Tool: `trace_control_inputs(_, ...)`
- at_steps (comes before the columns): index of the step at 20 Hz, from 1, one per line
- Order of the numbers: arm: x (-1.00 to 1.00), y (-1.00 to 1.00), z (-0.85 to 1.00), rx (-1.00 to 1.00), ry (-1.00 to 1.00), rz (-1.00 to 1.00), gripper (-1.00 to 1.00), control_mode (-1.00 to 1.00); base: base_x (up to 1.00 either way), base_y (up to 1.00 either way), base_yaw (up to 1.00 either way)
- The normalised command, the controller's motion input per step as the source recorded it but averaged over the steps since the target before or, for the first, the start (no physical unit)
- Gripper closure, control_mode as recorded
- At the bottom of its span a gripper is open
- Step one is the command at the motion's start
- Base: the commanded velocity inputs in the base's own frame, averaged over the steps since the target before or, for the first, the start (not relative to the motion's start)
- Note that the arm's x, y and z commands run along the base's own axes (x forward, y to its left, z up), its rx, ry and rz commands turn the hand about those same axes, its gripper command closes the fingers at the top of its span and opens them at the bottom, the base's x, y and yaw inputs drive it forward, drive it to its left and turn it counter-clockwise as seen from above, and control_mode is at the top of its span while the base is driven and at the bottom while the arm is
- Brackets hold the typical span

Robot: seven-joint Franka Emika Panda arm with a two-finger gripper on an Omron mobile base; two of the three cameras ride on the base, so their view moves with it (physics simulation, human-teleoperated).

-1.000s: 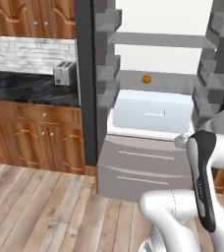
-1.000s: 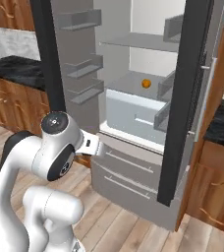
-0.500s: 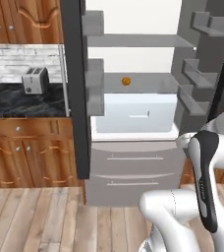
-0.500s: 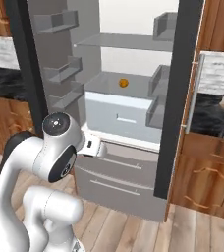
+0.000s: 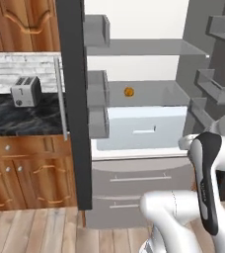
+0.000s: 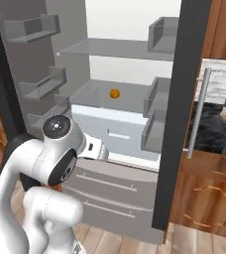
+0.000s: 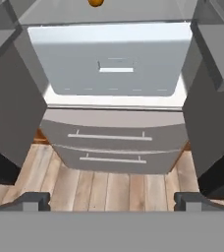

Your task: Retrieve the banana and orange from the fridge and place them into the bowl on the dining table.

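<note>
The fridge (image 5: pixel 144 178) stands open in front of me, with a white interior, grey shelves and two lower drawers (image 7: pixel 114 138). The orange (image 5: pixel 129 92) is a small round ball sitting on the middle shelf above the white crisper drawer; it also shows on that shelf (image 6: pixel 114 93) and at the top edge of the hand view (image 7: pixel 96 2). My gripper (image 7: pixel 111 202) is open and holds nothing. It hangs low in front of the drawers, well short of the orange. The banana, the bowl and the dining table are out of view.
The open left fridge door (image 5: pixel 75 99) and right door (image 6: pixel 184 99), both with bins, flank the opening. A toaster (image 5: pixel 26 91) sits on a black counter (image 5: pixel 16 121) over wooden cabinets at the left. Wooden floor lies below the drawers.
The whole picture has shifted as the base moved: the fridge now stands closer and more square in front. The orange has stayed on its shelf. The gripper is still open.
</note>
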Motion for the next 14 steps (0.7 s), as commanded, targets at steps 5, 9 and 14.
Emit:
trace_control_inputs(5,0.0,0.0,0.0,0.0,0.0,0.0,-1.0,1.0,0.83,0.0,0.0)
trace_control_inputs(9,0.0,0.0,0.0,0.0,0.0,0.0,-1.0,1.0,0.52,0.02,0.0)
trace_control_inputs(14,0.0,0.0,0.0,0.0,0.0,0.0,-1.0,1.0,0.28,0.0,0.0)
